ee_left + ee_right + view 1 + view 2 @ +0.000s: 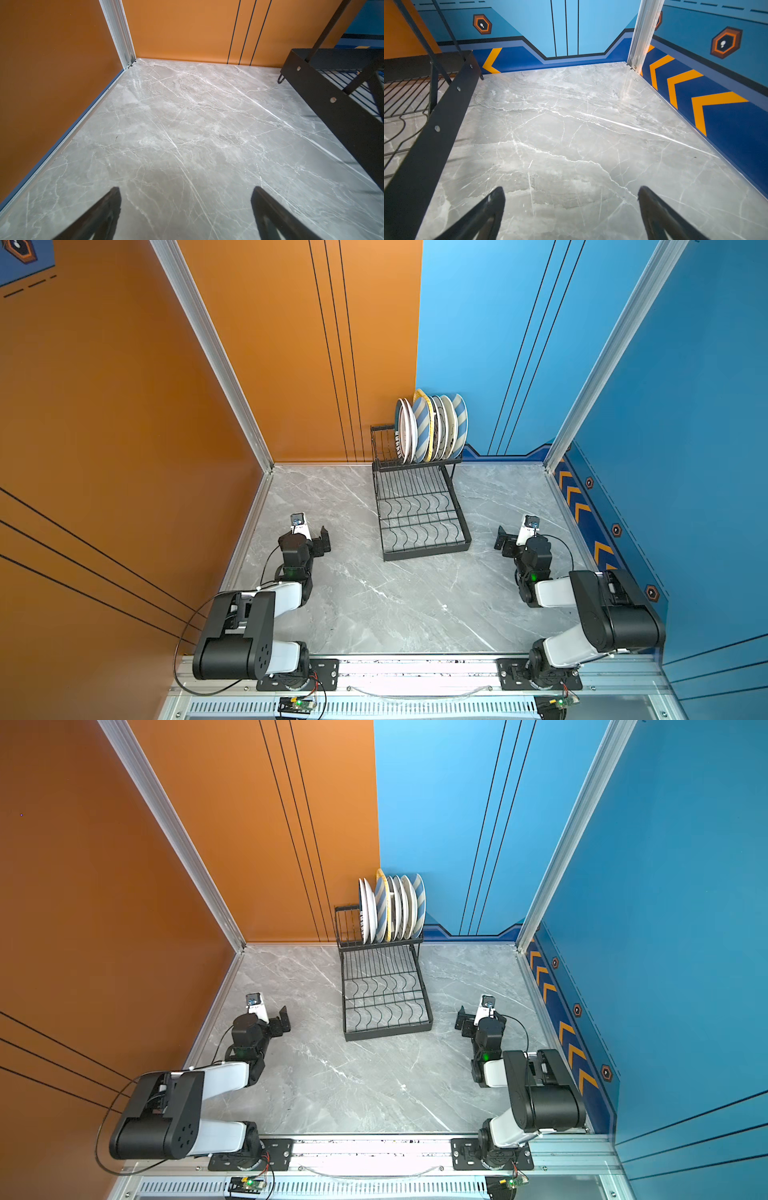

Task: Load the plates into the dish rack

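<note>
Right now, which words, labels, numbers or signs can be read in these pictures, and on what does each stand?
No word, brand or number is readable.
Orange chevrons, blue wall: signs only, no letters.
Hexagon emblems, same wall: no text.
Plates in the dish rack: dark prints, too small to read.

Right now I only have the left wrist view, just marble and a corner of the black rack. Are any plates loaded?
Observer: Yes, the plates stand on edge in a row in the upper tier of the dish rack.
Operator: Anything in the lower grid?
Observer: No, in both top views it holds nothing.
Operator: And the right claw?
Observer: The right claw is open and holds nothing, beside the rack.
</note>
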Motion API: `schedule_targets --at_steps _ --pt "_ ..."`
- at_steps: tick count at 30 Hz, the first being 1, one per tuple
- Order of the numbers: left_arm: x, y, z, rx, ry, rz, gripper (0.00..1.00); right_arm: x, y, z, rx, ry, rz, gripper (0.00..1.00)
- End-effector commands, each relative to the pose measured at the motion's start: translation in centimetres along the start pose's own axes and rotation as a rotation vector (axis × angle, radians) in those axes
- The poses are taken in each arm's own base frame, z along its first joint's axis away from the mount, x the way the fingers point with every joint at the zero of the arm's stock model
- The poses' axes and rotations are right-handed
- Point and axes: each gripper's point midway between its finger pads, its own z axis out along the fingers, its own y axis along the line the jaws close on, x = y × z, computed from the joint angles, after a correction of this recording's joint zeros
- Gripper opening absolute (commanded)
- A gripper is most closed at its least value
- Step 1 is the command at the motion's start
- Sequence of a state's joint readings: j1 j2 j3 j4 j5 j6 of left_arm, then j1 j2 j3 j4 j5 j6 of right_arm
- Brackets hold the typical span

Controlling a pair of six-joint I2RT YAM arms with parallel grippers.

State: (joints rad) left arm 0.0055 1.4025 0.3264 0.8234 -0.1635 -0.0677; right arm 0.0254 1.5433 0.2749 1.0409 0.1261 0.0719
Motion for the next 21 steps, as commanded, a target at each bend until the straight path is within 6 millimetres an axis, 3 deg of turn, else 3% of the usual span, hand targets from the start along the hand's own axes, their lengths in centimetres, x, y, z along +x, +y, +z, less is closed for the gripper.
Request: schedule_targets --at_steps 1,7,21 --pt "-0.6 0.3 0.3 -0.024 -0.045 0.006 0.98 -1.2 0.0 0.0 0.005 -0.049 -0.003 1.0" --pt "0.2 0.2 1.1 -0.025 -0.036 0.006 0.98 -1.1 -1.0 1.1 0.078 0.007 0.012 1.0" --pt "0.8 0.1 1.5 -0.021 -0.029 0.011 0.98 -1.1 -0.1 1.4 0.051 0.026 -0.022 1.0"
